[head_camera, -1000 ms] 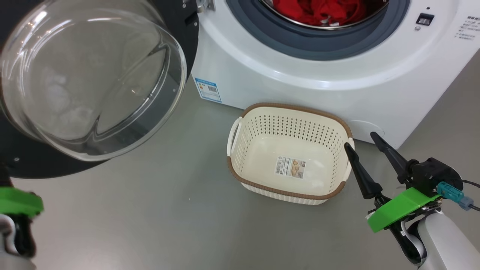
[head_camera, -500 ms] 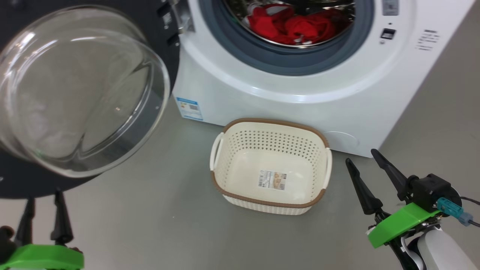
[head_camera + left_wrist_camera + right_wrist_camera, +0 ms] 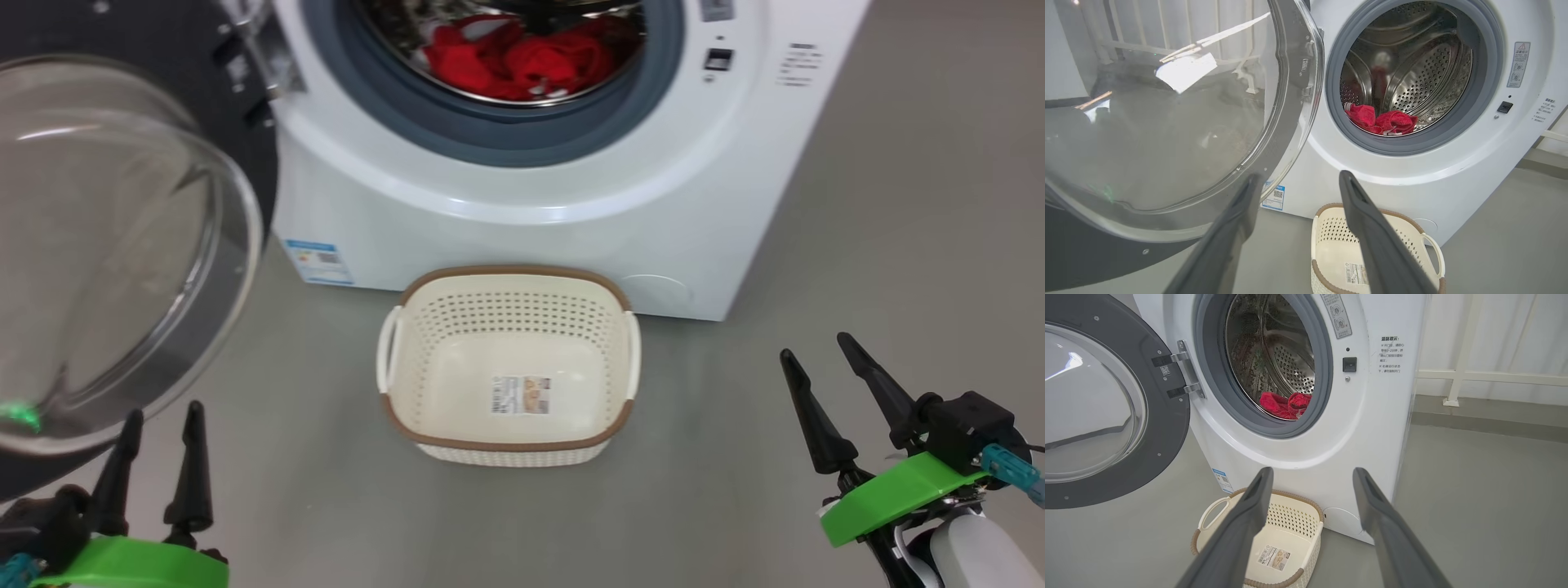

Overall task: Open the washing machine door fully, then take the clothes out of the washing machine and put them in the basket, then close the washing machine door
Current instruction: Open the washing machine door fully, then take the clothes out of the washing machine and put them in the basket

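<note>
From the head, the door (image 3: 106, 245) stands wide open left of the washing machine (image 3: 531, 237), red clothes (image 3: 514, 65) lie in the drum (image 3: 400, 37), the basket (image 3: 506, 273) sits on the floor (image 3: 702, 490) just before it, and the left gripper (image 3: 163, 412) and right gripper (image 3: 815, 347) hover low, both spread wide and holding nothing. The left wrist sees the clothes low in the drum, perhaps two bunched pieces. The right wrist looks between parted fingers (image 3: 1241, 522) onto the basket.

On the washing machine (image 3: 1298, 457) front, black Chinese print (image 3: 1390, 354) is reading 温馨提示 at its head; the lines below are staying too small to read. A warning sticker (image 3: 1519, 63) is showing a red triangle. A blue sticker (image 3: 318, 261) is carrying a code square. In the basket (image 3: 506, 269), a paper label (image 3: 521, 395) is showing a barcode, its text illegible.
</note>
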`<state>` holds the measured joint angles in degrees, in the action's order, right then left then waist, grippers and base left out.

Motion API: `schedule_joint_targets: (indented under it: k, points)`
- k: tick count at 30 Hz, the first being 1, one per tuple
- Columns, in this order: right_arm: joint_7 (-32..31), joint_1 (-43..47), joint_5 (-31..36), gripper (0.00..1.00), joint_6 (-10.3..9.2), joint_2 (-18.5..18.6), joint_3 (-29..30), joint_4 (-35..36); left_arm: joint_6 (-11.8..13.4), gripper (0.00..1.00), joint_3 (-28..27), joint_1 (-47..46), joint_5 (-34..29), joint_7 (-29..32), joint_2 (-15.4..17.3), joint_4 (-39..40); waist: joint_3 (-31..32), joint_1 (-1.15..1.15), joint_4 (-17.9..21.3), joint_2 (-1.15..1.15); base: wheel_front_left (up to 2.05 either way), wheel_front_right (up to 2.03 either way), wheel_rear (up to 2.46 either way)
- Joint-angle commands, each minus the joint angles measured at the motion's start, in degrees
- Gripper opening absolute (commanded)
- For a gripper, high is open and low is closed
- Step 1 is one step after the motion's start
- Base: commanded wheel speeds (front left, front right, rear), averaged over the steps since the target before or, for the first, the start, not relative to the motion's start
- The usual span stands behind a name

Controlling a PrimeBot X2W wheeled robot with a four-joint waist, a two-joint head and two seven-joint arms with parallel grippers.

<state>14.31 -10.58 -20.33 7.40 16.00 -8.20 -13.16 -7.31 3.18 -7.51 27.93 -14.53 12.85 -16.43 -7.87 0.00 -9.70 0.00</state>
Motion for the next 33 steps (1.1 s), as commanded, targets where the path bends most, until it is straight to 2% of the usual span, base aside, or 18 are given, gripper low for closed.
schedule_joint_targets:
  k: [1, 9, 16, 33]
  points:
    - [0.69, 0.34, 0.33, 1.00, 0.09, 0.00, -0.37, 1.84, -0.17, 1.00, -1.28, -0.25, 0.26, -0.47, 2.06, 2.05, -0.26, 0.00, 3.91, 0.00, 0.00, 0.00, 0.00]
    - [0.69, 1.19, 0.54, 1.00, 0.09, -0.39, 1.52, 2.41, -0.17, 1.00, 1.67, 0.55, -0.09, -0.47, 2.86, 4.91, -0.11, 0.00, 8.39, 0.00, 0.00, 0.00, 0.00]
    - [0.69, 2.14, 0.58, 1.00, 0.09, -0.72, 3.20, 3.01, -0.17, 1.00, 1.53, 1.84, -0.45, -0.47, 2.66, 6.38, 0.28, 0.00, 11.17, 0.00, 0.00, 0.00, 0.00]
    - [0.69, 3.29, 1.12, 1.00, 0.09, -1.38, 5.23, 3.90, -0.17, 1.00, 1.29, 2.08, 0.54, -0.47, 2.46, 6.08, 0.28, 0.00, 12.32, 0.00, 0.00, 0.00, 0.00]
